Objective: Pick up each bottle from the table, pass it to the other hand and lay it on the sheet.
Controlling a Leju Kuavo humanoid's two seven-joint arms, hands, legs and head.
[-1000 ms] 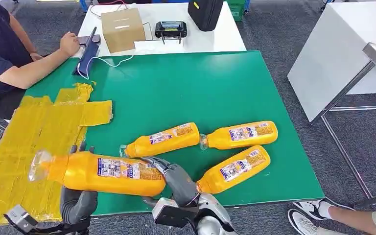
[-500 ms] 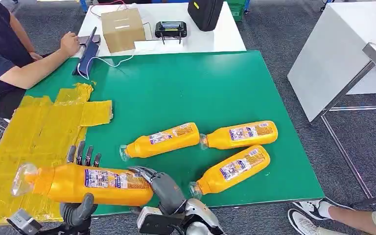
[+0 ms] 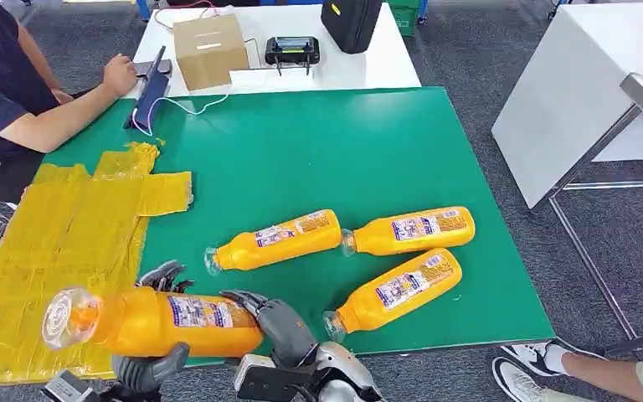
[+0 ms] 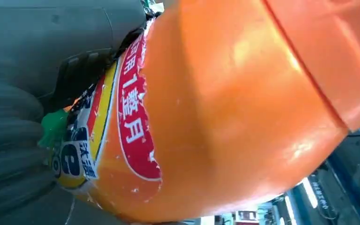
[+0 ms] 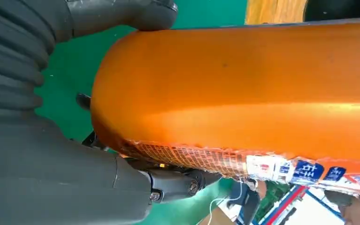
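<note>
Starting at the far left, a person's arm (image 3: 67,109) rests on the green table (image 3: 318,151), and the yellow sheet (image 3: 59,243) lies spread over the table's left side, reaching the near edge. Just above that near edge hangs the held bottle (image 3: 155,322), orange, lying sideways with its clear cap end pointing left over the sheet and its base pointing right. The left hand (image 3: 152,362) cradles it from below, thumb curling up the near side and dark fingers (image 3: 166,275) showing over the far side, so it grips the bottle around the middle. In the left wrist view the label is pressed right against the palm. The right hand (image 3: 275,322) is at the bottle's base end; the right wrist view shows a thumb on one side and a dark finger on the other, touching the orange body, so it holds the bottle too.

Moving right, three more bottles lie flat on the green. The middle bottle (image 3: 280,239) points its cap left. Just beside it, the far-right bottle (image 3: 414,230) lies almost cap to base with it. The near-right bottle (image 3: 398,289) slants toward the near edge, cap down-left, close to the right hand.

Beyond the green table, a white table (image 3: 368,59) carries a cardboard box (image 3: 209,50).
</note>
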